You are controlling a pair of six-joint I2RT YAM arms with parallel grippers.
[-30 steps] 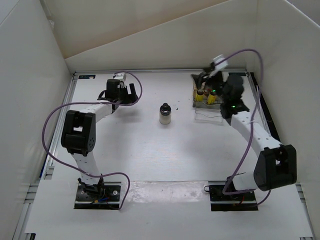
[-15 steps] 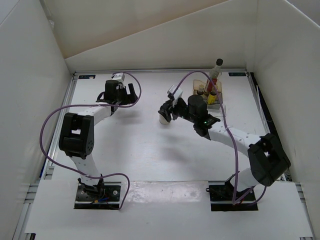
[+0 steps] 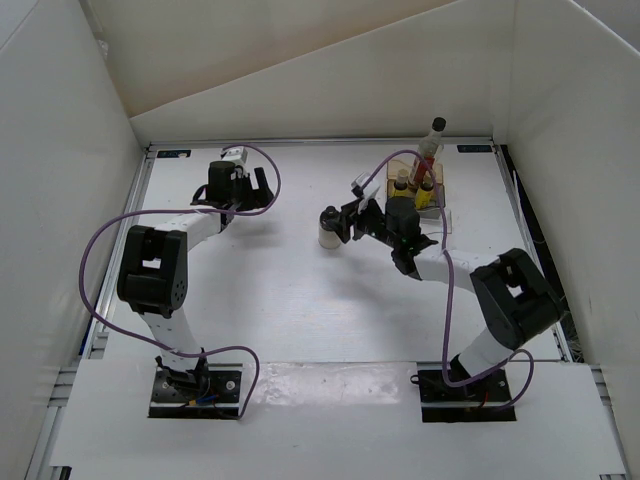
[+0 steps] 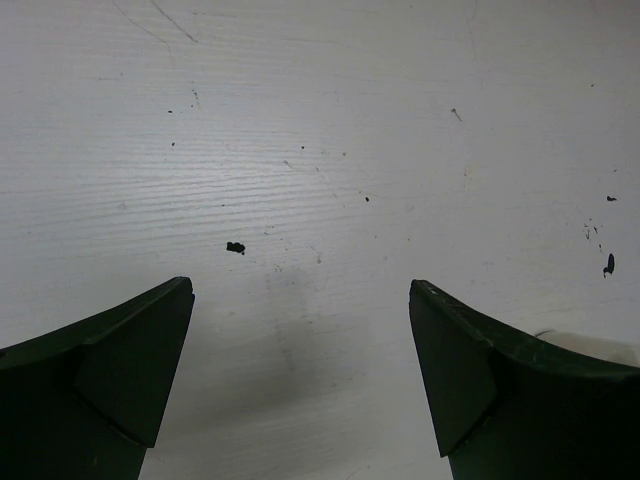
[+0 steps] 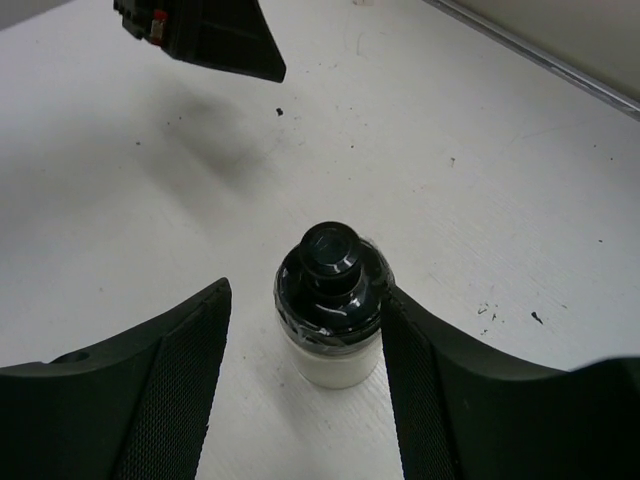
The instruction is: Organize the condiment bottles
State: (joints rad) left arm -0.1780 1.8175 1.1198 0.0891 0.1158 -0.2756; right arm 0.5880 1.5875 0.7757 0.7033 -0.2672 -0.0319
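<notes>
The squat whitish bottle (image 5: 330, 345) with a dark cap stands upright on the table left of the tray (image 3: 327, 233). My right gripper (image 5: 305, 300) is open with its jaws just short of this bottle. The right finger (image 5: 420, 350) overlaps the cap in the wrist view and the left finger (image 5: 185, 350) stands apart. In the top view the right gripper (image 3: 338, 224) is at the bottle. The tall clear bottle (image 3: 431, 150) with a red label and two tiny yellow bottles (image 3: 402, 185) (image 3: 425, 192) stand in the tray (image 3: 441, 205). My left gripper (image 4: 300, 290) is open and empty over bare table (image 3: 257, 189).
White walls enclose the table on three sides. My left gripper's finger (image 5: 205, 35) shows at the top of the right wrist view, beyond the squat bottle. Purple cables loop over both arms.
My right arm has swung left from the tray to the squat bottle and brought its open jaws close to it. The tall bottle now stands uncovered in the tray. The left arm barely moved.
</notes>
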